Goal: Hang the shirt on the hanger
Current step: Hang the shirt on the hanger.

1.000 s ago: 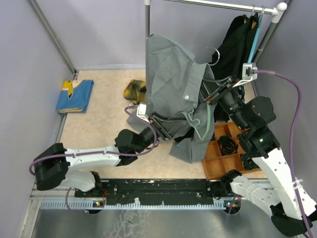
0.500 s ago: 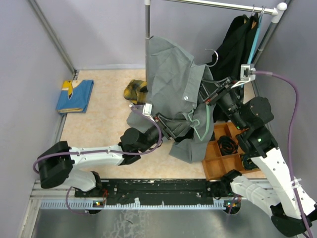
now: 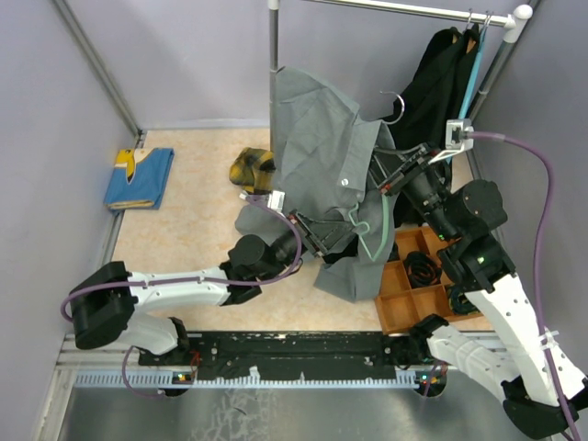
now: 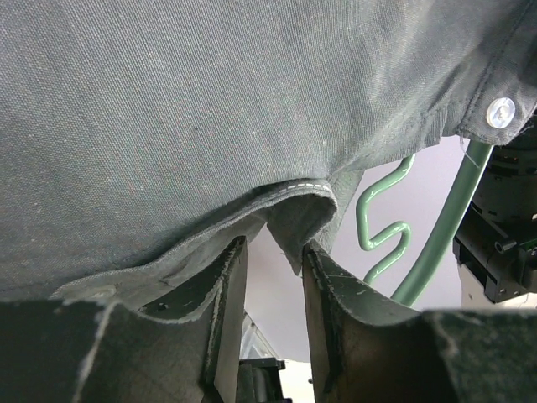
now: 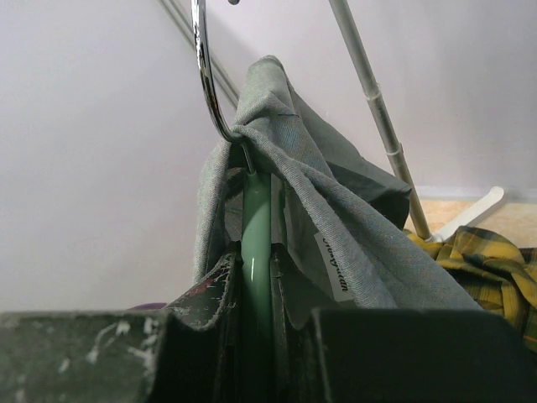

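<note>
While the left gripper points up under the shirt, its jaws stand partly apart. The stitched hem fold sits at 12 o'clock right on the fingertips and dips into the gap, with no clamp on it showing.
- Coming move, my reading: it turns on that hem. The left arm is the nearer one and the only free one.
- Hanger: its wavy bar shows past the hem at 2 o'clock. In the top view its long axis runs roughly 12 to 6 under the draped cloth.
- Right gripper: pressed together on the hanger's neck, with the metal hook rising at 11 o'clock.
- Writing: a white label inside the collar carries print, too tilted to read. No brands seen.
</note>
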You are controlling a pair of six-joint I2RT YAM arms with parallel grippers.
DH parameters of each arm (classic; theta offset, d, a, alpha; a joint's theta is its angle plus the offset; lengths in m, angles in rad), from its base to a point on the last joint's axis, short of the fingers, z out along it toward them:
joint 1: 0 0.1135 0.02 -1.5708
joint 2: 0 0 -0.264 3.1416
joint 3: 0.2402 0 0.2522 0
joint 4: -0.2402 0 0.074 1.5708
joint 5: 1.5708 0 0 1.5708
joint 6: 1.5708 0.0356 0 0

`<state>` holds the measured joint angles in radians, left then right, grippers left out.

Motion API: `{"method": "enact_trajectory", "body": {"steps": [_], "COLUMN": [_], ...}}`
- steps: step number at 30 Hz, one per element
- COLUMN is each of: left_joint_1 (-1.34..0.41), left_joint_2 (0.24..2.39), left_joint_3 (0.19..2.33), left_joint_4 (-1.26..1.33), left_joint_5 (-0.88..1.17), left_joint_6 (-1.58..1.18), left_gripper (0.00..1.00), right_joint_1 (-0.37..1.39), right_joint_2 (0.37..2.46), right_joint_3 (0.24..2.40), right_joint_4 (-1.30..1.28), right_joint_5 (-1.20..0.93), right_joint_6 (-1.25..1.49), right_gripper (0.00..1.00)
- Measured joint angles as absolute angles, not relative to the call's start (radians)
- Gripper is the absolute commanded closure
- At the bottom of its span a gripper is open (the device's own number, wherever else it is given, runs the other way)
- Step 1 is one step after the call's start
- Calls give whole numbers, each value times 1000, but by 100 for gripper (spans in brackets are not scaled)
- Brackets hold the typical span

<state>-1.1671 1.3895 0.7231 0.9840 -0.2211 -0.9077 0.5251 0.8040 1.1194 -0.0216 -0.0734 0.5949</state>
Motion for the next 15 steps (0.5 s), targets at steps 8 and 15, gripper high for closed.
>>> {"method": "enact_trajectory", "body": {"steps": [8, 15], "left_joint_1": [-1167, -1168], "left_joint_2": [1396, 1397], "left_joint_3": [762, 779], "left_joint_4": [939, 909], "left_joint_5": [-224, -235], "left_joint_6": [-912, -898], "left_gripper": [52, 73], "right_joint_1": [525, 525], "right_joint_2": [798, 791], "right_joint_3": [1092, 1072], "right_joint_4": [-9, 4], "right_joint_5": [-73, -72], "right_joint_6": [597, 599], "right_gripper": [100, 100]}}
